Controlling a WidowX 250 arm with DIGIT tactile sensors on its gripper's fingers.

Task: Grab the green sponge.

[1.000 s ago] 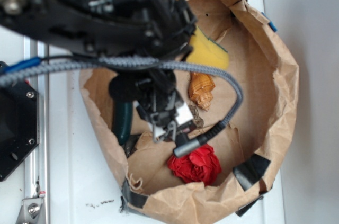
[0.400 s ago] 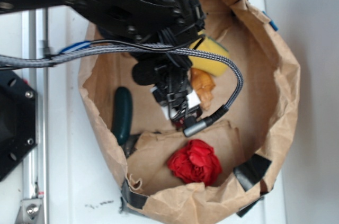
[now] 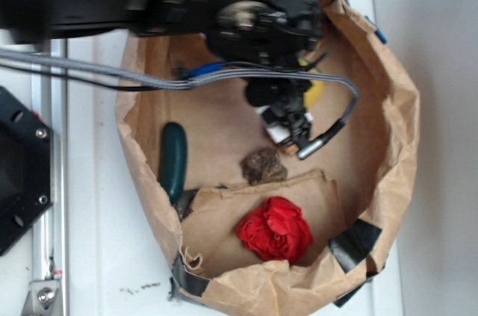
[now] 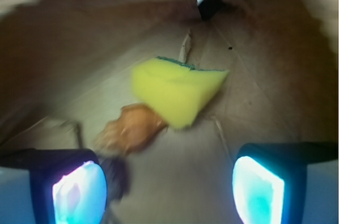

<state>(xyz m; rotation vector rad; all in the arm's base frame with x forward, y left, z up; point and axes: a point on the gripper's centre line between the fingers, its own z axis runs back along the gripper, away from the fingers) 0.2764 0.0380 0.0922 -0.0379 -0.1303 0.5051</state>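
The green sponge (image 4: 175,90) is a yellow foam wedge with a thin green layer along its far edge. It lies on the brown paper floor of the bag, ahead of my gripper (image 4: 168,189). The jaws stand wide open with nothing between them, their pads (image 4: 79,191) glowing blue at the bottom corners. An orange-brown shell (image 4: 130,131) touches the sponge's near corner. From the exterior view, only a yellow sliver of the sponge (image 3: 317,93) shows beside the arm, and the gripper (image 3: 288,135) hangs over the bag floor just below it.
A crumpled brown paper bag (image 3: 396,129) walls in everything. Inside lie a dark green cucumber-like object (image 3: 173,159), a red rose (image 3: 275,229) and a brown rough lump (image 3: 263,166). The arm and its grey cable (image 3: 149,81) cover the bag's top.
The arm has swung up and to the right across the bag toward the sponge. The cucumber-like object and brown lump are now uncovered; the shell is hidden under the gripper in the exterior view.
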